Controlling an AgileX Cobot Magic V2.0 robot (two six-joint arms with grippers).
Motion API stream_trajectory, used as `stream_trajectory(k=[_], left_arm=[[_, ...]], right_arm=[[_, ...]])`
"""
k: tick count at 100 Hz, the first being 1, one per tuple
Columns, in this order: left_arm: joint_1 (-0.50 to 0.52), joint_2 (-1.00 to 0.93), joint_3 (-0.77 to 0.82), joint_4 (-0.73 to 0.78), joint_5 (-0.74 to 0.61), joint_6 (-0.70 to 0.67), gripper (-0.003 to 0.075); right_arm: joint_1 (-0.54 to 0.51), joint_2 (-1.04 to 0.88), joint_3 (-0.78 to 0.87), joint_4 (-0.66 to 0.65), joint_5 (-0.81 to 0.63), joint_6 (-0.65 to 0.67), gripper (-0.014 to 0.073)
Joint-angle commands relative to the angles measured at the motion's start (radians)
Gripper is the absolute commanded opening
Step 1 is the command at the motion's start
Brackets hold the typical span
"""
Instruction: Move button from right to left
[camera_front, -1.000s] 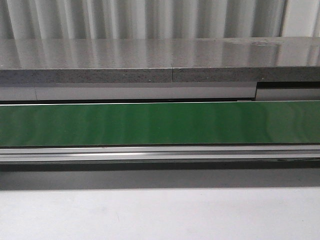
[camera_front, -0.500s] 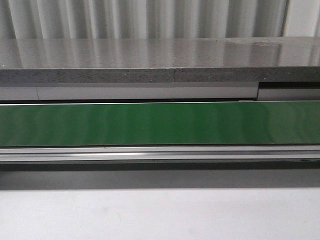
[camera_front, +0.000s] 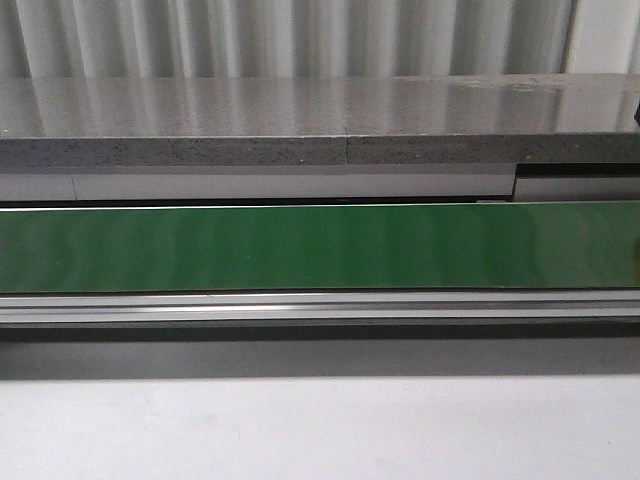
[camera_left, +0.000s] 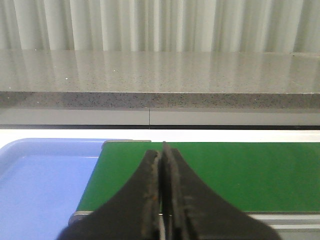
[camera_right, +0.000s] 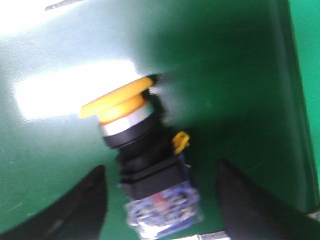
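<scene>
The button lies on its side on the green belt in the right wrist view, showing a yellow-orange cap, black collar and a blue-and-clear block. My right gripper is open, one finger on each side of the block with a gap to both. My left gripper is shut on nothing and hovers over the left end of the green belt. In the front view the belt is bare but for a yellow-brown sliver at the right edge.
A blue tray sits just past the belt's left end. A grey stone ledge runs behind the belt, with a metal rail along its front and a white table surface nearer me.
The front view is almost the same throughout. Only a thin dark sliver has appeared at its right edge above the belt, and a yellow-brown one on the belt below it.
</scene>
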Motion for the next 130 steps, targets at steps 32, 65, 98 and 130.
stream_trajectory(k=[32, 65, 98, 130], left_arm=[[0.001, -0.034, 0.026, 0.0, -0.079, -0.011, -0.002], [0.001, -0.034, 0.026, 0.0, -0.079, -0.011, -0.002], [0.001, -0.034, 0.026, 0.0, -0.079, -0.011, -0.002], [0.001, -0.034, 0.026, 0.0, -0.079, -0.011, -0.002]], right_arm=[[0.051, -0.161, -0.021, 0.0, -0.002, -0.26, 0.0413], [0.16, -0.366, 0.025, 0.0, -0.014, -0.269, -0.0066], [0.236, -0.688, 0.237, 0.033, -0.096, -0.271, -0.0066], [0.238, -1.058, 0.47, 0.033, -0.141, -0.271, -0.0066]])
